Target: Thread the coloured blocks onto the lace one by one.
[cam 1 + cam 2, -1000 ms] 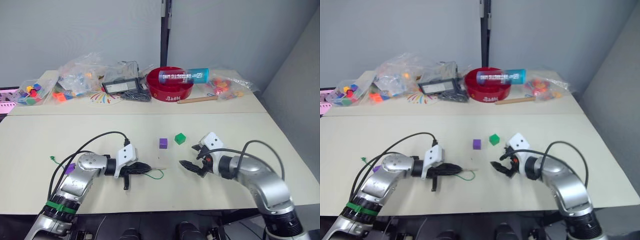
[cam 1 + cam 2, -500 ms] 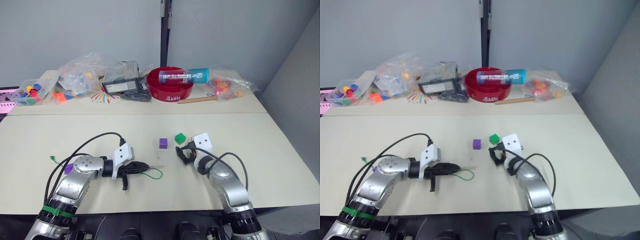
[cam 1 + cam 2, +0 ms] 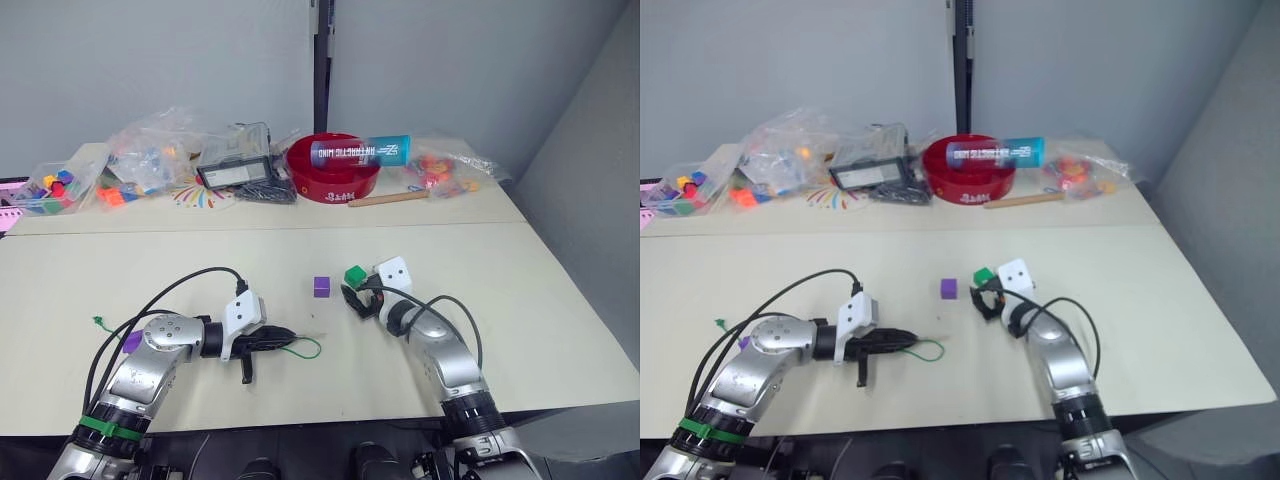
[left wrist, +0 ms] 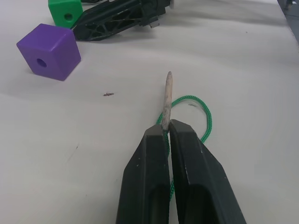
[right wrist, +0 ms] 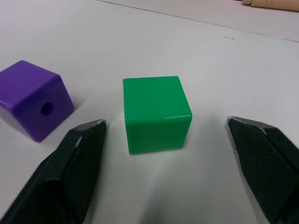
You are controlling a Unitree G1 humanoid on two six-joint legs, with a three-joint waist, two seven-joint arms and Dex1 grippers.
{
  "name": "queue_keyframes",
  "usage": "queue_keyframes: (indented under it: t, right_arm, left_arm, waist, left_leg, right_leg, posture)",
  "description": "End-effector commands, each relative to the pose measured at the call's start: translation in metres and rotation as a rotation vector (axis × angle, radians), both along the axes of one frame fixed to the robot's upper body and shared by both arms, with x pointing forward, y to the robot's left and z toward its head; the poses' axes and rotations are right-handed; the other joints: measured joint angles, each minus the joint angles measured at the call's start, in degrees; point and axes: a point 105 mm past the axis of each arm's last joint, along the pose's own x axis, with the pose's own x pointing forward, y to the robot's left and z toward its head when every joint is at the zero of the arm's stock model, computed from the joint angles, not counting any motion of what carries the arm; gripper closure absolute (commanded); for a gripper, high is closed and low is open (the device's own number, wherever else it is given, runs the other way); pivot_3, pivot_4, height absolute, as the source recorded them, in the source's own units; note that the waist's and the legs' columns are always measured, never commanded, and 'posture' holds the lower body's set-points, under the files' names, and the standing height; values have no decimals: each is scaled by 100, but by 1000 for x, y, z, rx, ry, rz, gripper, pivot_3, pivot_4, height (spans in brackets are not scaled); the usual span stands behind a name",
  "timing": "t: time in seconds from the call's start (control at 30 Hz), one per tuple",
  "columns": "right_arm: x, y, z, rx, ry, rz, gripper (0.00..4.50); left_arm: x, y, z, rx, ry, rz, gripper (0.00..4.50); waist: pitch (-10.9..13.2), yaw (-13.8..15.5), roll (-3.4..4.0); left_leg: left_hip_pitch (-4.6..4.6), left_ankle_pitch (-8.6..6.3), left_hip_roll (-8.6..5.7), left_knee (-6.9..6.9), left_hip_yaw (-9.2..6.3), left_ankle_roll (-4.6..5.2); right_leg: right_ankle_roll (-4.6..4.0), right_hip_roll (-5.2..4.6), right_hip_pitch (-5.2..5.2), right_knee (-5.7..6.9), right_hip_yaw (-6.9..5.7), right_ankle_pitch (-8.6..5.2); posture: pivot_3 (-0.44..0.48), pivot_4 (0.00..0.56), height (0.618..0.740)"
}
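My left gripper (image 4: 167, 127) is shut on the lace's stiff pale tip (image 4: 166, 95), which points past a purple block (image 4: 49, 50). The green lace (image 3: 308, 348) loops on the table just ahead and trails back to a knot (image 3: 99, 322). A second purple block (image 3: 132, 341) lies by my left forearm. My right gripper (image 3: 352, 298) is open low over the table, and the dark green block (image 5: 156, 114) sits between its fingers (image 5: 84, 140), touching neither. In the head views the purple block (image 3: 321, 287) lies just left of the green block (image 3: 355, 276).
At the table's back stand a red bowl (image 3: 332, 170) with a blue tube (image 3: 360, 152) across it, a wooden stick (image 3: 385, 199), a black device (image 3: 235, 172) and clear bags of toy pieces (image 3: 150, 155). Black cables arch over both my forearms.
My right gripper has swung in from the right and forward, and now has its open fingers either side of the green block. My left gripper still holds the lace tip in place.
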Motion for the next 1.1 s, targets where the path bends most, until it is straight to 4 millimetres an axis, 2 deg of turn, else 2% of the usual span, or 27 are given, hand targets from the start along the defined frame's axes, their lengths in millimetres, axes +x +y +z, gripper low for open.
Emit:
queue_keyframes:
  t: [0.03,0.2,0.23,0.33,0.43,0.63,0.7,0.83,0.93,1.1]
  right_arm:
    - [6,-6,9,14,-32,-12,1570]
    - [6,-1,13,32,-44,14,3275]
    - [5,-1,13,30,-44,14,3334]
    - [3,-6,15,38,-47,3,3334]
    - [-10,-5,23,85,-55,1,3334]
    - [-82,17,24,101,-27,63,3334]
    - [-95,19,22,78,-15,60,3334]
    - [-116,22,2,45,64,23,3334]
    - [-122,20,-19,9,135,-10,3334]
    - [-130,24,-34,16,234,5,3334]
  left_arm:
    - [-1,0,9,0,-47,-13,4500]
    - [-1,-1,9,2,-46,-13,4500]
    - [-1,-1,9,3,-46,-12,4500]
    - [-1,-1,9,3,-46,-12,4500]
    - [-1,-1,10,2,-46,-16,4500]
    - [0,-1,13,-1,-56,-27,4500]
    - [1,-1,14,-4,-60,-29,4500]
    - [2,-2,16,-4,-60,-44,4500]
    - [2,-4,17,-4,-58,-53,4500]
    - [1,-5,19,3,-59,-61,4500]
  waist:
    - [0,-1,0]
    - [0,8,0]
    - [0,7,0]
    - [0,6,0]
    - [0,17,0]
    - [0,16,3]
    - [0,-5,4]
    - [0,6,3]
    - [0,11,2]
    - [-2,9,-1]
  left_leg:
    - [0,0,0,0,0,0]
    - [-1,0,-2,1,0,0]
    - [-2,0,-2,1,0,0]
    - [-1,0,-1,0,0,0]
    - [-4,0,-2,0,-2,0]
    - [-6,-1,-2,-14,-11,1]
    - [-8,-1,-1,-14,-5,1]
    - [-1,1,-1,-5,-1,-3]
    - [-2,1,-2,-4,0,-3]
    - [-2,1,1,-7,0,-3]
  right_leg:
    - [0,0,0,0,0,0]
    - [0,-3,0,0,0,0]
    - [0,-3,0,0,0,0]
    - [0,-3,0,0,0,0]
    - [0,-3,-1,0,0,0]
    - [1,-3,-6,3,-4,0]
    - [1,-3,-7,-8,-2,-1]
    - [3,-2,2,-10,-1,-1]
    - [3,-1,2,-11,-1,-2]
    - [3,0,8,-29,-2,-1]
  posture:
    - [0,150,740]
    - [0,150,740]
    - [0,150,740]
    - [0,150,740]
    - [0,150,740]
    - [0,150,740]
    - [0,150,740]
    - [0,150,740]
    - [0,150,740]
    - [0,150,740]
